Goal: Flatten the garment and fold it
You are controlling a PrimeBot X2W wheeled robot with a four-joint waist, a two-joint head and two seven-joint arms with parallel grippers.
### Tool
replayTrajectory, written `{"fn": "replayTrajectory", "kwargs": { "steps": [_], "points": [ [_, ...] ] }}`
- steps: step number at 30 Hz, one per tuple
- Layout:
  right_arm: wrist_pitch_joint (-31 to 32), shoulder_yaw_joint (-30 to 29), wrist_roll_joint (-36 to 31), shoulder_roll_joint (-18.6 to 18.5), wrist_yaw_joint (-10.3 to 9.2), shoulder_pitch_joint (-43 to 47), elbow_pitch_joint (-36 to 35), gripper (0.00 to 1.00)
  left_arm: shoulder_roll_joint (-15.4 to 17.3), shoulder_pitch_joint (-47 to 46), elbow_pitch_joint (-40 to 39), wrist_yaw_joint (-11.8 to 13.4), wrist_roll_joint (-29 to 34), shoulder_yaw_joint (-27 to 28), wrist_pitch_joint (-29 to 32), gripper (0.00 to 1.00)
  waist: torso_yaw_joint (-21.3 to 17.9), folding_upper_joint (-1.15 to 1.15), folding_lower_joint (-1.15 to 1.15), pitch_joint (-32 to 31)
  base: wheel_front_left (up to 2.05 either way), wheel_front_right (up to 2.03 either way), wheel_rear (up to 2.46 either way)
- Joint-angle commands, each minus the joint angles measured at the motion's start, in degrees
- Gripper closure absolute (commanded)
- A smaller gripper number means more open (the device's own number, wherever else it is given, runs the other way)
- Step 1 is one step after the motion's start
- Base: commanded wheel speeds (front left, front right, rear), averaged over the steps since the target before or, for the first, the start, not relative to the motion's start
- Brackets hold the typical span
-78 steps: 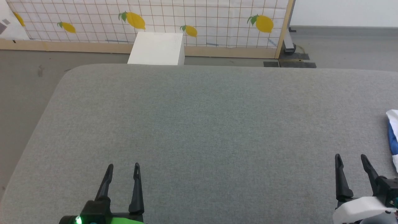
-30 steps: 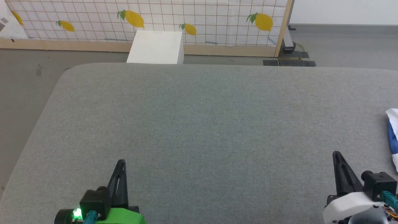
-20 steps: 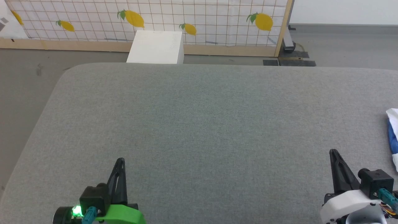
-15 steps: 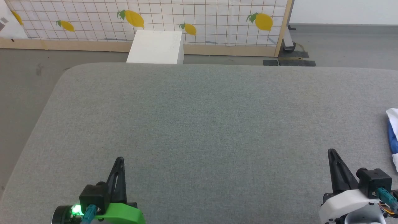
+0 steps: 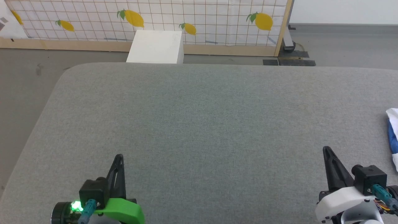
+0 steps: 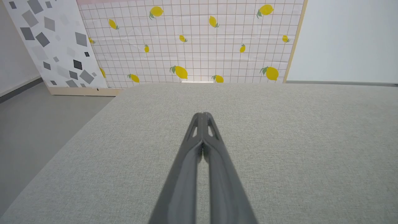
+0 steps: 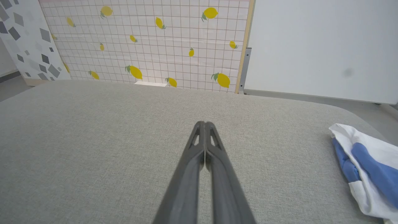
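Note:
The garment, white with blue parts, lies bunched at the right edge of the grey padded table; the head view catches just a strip of the garment at its right border. My right gripper hovers well above the table at the lower right, shut and empty, left of the garment and apart from it. In its own wrist view the right gripper has its fingers pressed together. My left gripper stands at the lower left, shut on nothing, and the left wrist view shows the left gripper closed over bare table.
A white box stands on the floor behind the table's far edge. Behind it runs a lemon-print screen with a wooden frame. Grey floor lies to the left of the table.
Both grippers, open with fingers apart 2.6 s ago, are shut now. Over the last second both have crept slightly up the head view. The garment has not moved.

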Motion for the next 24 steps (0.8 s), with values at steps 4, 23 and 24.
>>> {"fn": "replayTrajectory", "kwargs": {
  "steps": [4, 23, 24],
  "points": [
    [0.5, 0.7, -0.4, 0.1, -0.05, -1.2, -0.6, 1.00, -0.4, -1.4, 0.4, -0.5, 1.2, 0.6, 0.7, 1.00, 0.0, 0.00, 0.00, 0.0, 0.00, 0.00, 0.00],
    [1.9, 2.5, -0.6, 0.1, -0.07, -1.8, -1.5, 1.00, -0.8, -2.9, 1.1, -1.2, 2.4, 2.0, 2.9, 1.00, 0.0, 0.00, 0.00, 0.1, 0.00, 0.00, 0.00],
    [2.0, 2.6, -0.6, 0.1, -0.07, -1.9, -1.5, 1.00, -0.9, -3.0, 1.1, -1.3, 2.5, 2.0, 3.0, 1.00, 0.0, 0.00, 0.00, 0.1, 0.00, 0.00, 0.00]
  ]
}}
